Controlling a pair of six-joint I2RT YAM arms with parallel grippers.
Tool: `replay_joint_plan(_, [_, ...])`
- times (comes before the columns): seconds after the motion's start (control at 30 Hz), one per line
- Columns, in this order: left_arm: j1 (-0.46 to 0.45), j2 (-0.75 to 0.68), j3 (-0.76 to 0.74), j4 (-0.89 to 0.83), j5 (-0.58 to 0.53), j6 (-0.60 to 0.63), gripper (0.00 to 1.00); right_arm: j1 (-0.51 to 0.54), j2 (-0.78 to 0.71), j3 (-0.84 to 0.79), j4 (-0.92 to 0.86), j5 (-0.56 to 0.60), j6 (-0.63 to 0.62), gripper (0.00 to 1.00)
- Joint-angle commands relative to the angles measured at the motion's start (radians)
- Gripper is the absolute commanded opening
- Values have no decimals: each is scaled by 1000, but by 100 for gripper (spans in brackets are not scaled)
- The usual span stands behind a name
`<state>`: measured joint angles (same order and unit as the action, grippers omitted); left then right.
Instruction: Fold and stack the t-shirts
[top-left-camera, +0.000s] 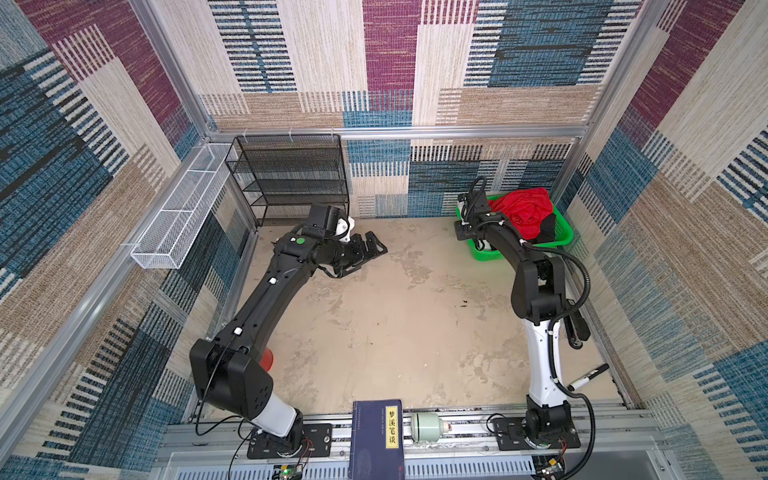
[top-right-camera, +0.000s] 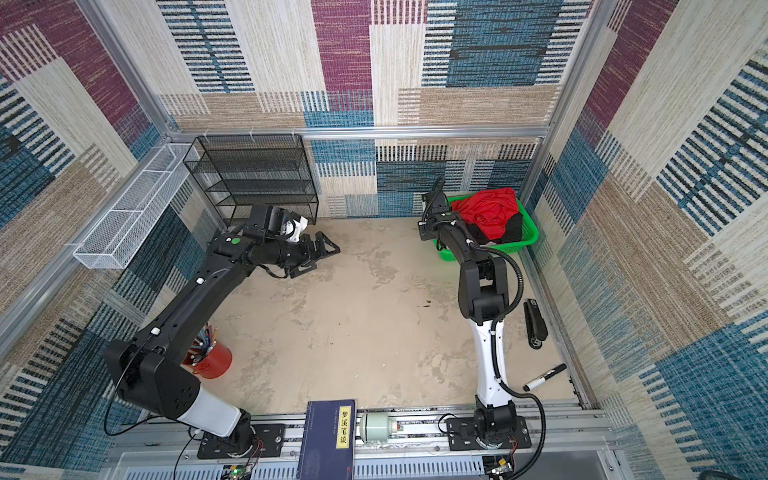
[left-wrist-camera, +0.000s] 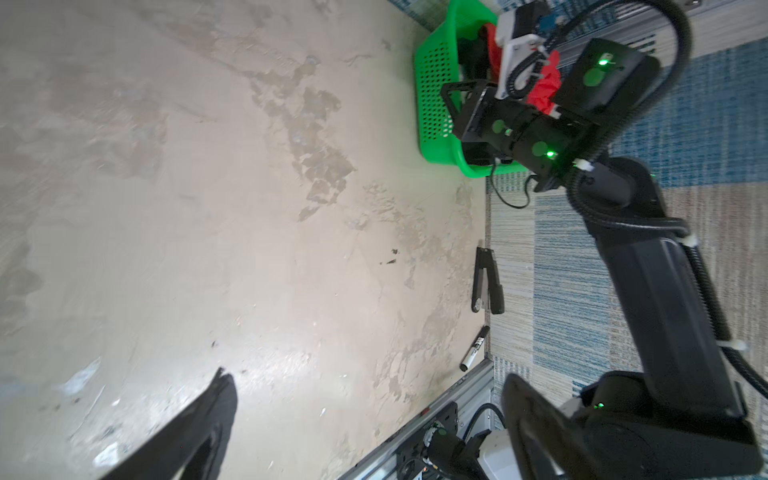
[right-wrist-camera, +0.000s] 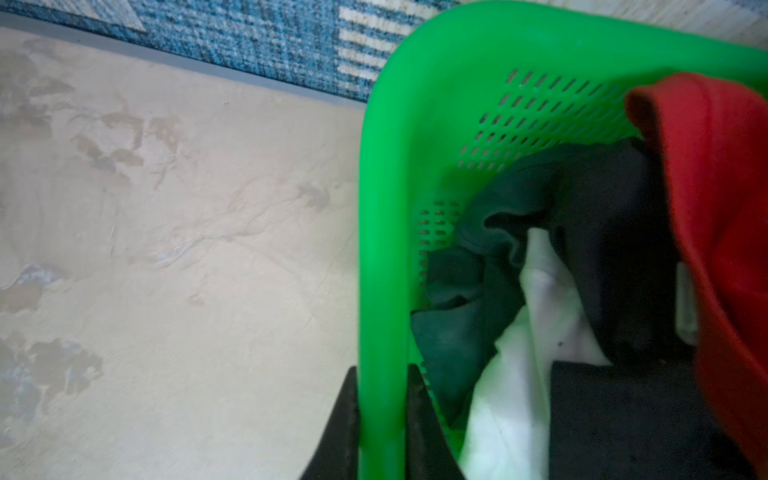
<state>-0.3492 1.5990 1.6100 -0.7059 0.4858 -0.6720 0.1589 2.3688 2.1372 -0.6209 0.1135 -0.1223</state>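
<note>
The t-shirts lie heaped in a green mesh basket (top-left-camera: 482, 253) (top-right-camera: 530, 232) at the back right of the table. A bright red t-shirt (top-left-camera: 521, 210) (top-right-camera: 490, 208) (right-wrist-camera: 723, 208) is on top, with black t-shirts (top-left-camera: 548, 228) (right-wrist-camera: 602, 208) and some white cloth (right-wrist-camera: 536, 332) under it. My right gripper (right-wrist-camera: 381, 374) is shut on the basket's rim (right-wrist-camera: 382, 208), one finger outside the wall and one inside. My left gripper (top-left-camera: 370, 257) (top-right-camera: 322, 262) (left-wrist-camera: 368, 378) hangs open over the bare table at the back left, holding nothing, far from the basket (left-wrist-camera: 434, 83).
A black mesh shelf (top-left-camera: 291, 178) stands at the back left and a white wire tray (top-left-camera: 183, 212) hangs on the left wall. A red pen cup (top-right-camera: 212, 359) sits by the left arm. A stapler (top-right-camera: 534, 324) and marker (top-left-camera: 588, 376) lie along the right edge. A dark book (top-left-camera: 376, 436) lies at the front.
</note>
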Motion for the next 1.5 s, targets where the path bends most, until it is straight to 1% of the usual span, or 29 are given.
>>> replay_joint_plan(0.0, [-13, 53, 51, 156, 31, -85, 100, -2, 28, 48, 29, -54, 13, 0])
replay_joint_plan(0.1, [-24, 117, 108, 186, 45, -112, 100, -2, 45, 74, 32, -76, 28, 4])
replay_joint_plan(0.13, [-27, 137, 130, 181, 48, -110, 100, -2, 50, 90, 28, -88, 27, 8])
replay_joint_plan(0.27, [-31, 197, 207, 114, 56, -70, 100, -2, 39, 148, 27, -110, 45, 40])
replay_joint_plan(0.3, [-32, 209, 224, 93, 54, -57, 100, -2, 29, 164, 26, -110, 52, 47])
replay_joint_plan(0.37, [-34, 223, 244, 72, 50, -38, 100, -2, 10, 195, 23, -100, 63, 56])
replay_joint_plan(0.4, [-36, 226, 251, 67, 47, -30, 100, -4, -1, 212, 19, -89, 73, 66])
replay_joint_plan(0.43, [-37, 228, 253, 64, 44, -25, 100, -7, -9, 227, 17, -82, 86, 71])
replay_joint_plan(0.5, [-39, 228, 253, 64, 36, -18, 100, -20, -31, 241, 13, -77, 123, 74])
replay_joint_plan(0.57, [-39, 226, 250, 63, 28, -15, 100, -42, -52, 245, 6, -67, 178, 75])
replay_joint_plan(0.67, [-40, 223, 246, 63, 24, -12, 100, -105, -71, 253, -41, -32, 295, 75])
replay_joint_plan(0.73, [-42, 219, 242, 57, 20, -6, 100, -153, -77, 250, -75, -23, 363, 73])
replay_joint_plan(0.8, [-47, 213, 238, 50, 8, 3, 100, -191, -75, 244, -92, -19, 400, 68])
replay_joint_plan(0.9, [-52, 202, 227, 44, -8, 9, 100, -231, -60, 245, -106, -2, 418, 66])
replay_joint_plan(1.07, [-59, 186, 192, 51, -28, -4, 100, -282, -29, 252, -125, 14, 427, 66])
replay_joint_plan(1.13, [-60, 176, 172, 63, -35, -13, 100, -301, -12, 251, -135, 16, 418, 65])
replay_joint_plan(1.27, [-63, 158, 141, 73, -47, -23, 100, -303, 0, 235, -101, 34, 378, 64])
replay_joint_plan(1.37, [-65, 153, 134, 68, -56, -24, 100, -303, 20, 247, -98, 20, 371, 57])
replay_joint_plan(1.47, [-66, 148, 134, 68, -57, -31, 100, -304, 31, 242, -105, -8, 379, 45])
